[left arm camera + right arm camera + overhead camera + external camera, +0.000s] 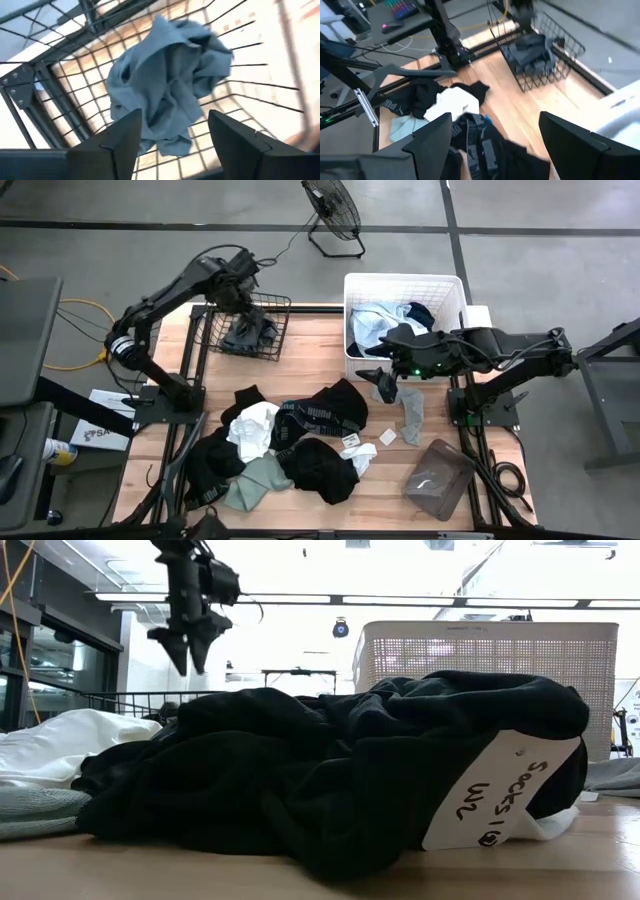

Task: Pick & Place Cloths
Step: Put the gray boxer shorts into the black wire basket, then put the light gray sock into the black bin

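Observation:
A grey-blue cloth (167, 75) lies crumpled on the floor of the black wire basket (280, 305) at the table's far left. My left gripper (175, 115) hangs open above it, fingers pointing down, clear of the cloth; the low view shows it (190, 640) well above the basket's rim. My right gripper (378, 375) stands open in the air by the white laundry basket's (405, 278) near left corner, with nothing between its fingers (495, 117). A heap of black (335, 405), white (255, 425) and sage green (258, 480) cloths lies on the table's middle and near left.
The white basket holds a pale blue cloth (372, 325) and a dark one (420, 312). A grey sock (410, 412) and a grey see-through plastic bin lie on the right of the table. White tags (388, 437) lie between. A floor fan (332, 215) stands beyond the table.

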